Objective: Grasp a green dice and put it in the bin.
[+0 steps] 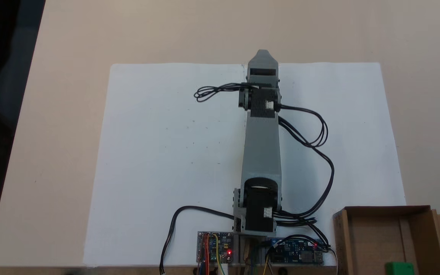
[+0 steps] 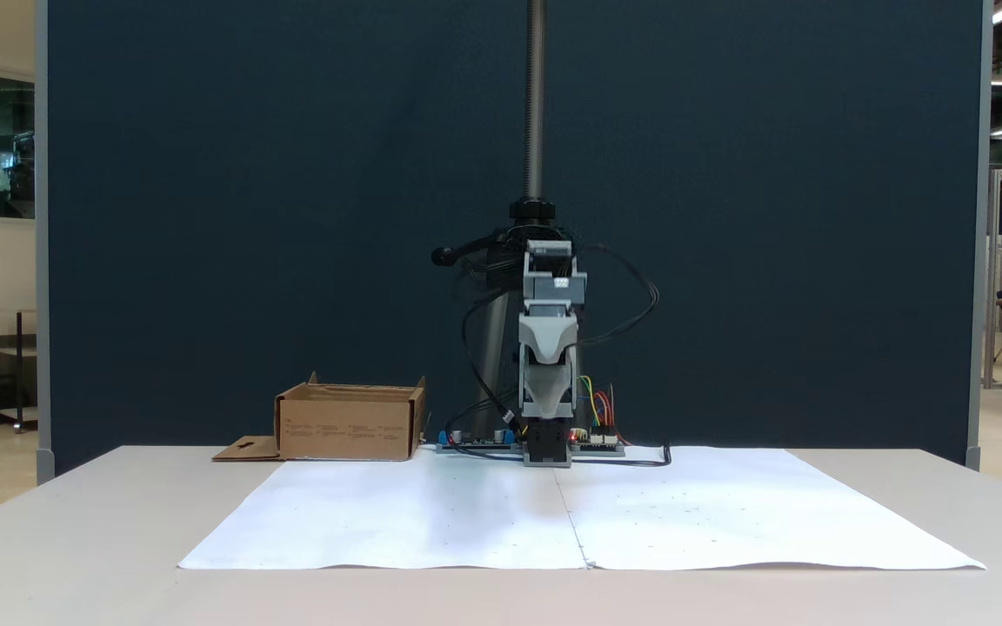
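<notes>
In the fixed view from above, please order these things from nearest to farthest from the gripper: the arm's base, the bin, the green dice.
From the gripper:
1. arm's base, straight below it, at the sheet's bottom edge.
2. bin, in the bottom right corner.
3. green dice, inside the bin, at the picture's bottom edge.

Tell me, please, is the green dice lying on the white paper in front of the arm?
No: in a fixed view the green dice sits inside the bin, off the white paper.

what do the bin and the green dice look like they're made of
The bin: plain brown cardboard, matte, with folded walls and a flap with a punched hang-hole. The green dice: probably plastic, going by its bright uniform green, though it is cut off at the frame edge.
</notes>
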`<act>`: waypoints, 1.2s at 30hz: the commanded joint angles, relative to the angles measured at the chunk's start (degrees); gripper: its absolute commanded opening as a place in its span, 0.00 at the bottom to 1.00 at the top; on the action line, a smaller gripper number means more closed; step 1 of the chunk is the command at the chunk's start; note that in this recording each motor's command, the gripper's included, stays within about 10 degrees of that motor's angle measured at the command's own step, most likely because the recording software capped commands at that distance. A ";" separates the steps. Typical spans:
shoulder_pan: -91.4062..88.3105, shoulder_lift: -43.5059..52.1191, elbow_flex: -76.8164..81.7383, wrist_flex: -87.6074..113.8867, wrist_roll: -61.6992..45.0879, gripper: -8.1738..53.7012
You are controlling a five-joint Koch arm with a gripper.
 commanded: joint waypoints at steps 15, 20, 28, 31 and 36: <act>-0.97 23.91 34.54 -34.61 2.29 0.86; -1.49 27.25 43.68 -43.66 -0.18 0.86; -1.14 27.95 55.11 -58.60 -0.53 0.86; -1.23 28.04 59.24 -64.84 -0.44 0.86; -1.23 28.04 63.02 -72.93 -0.53 0.87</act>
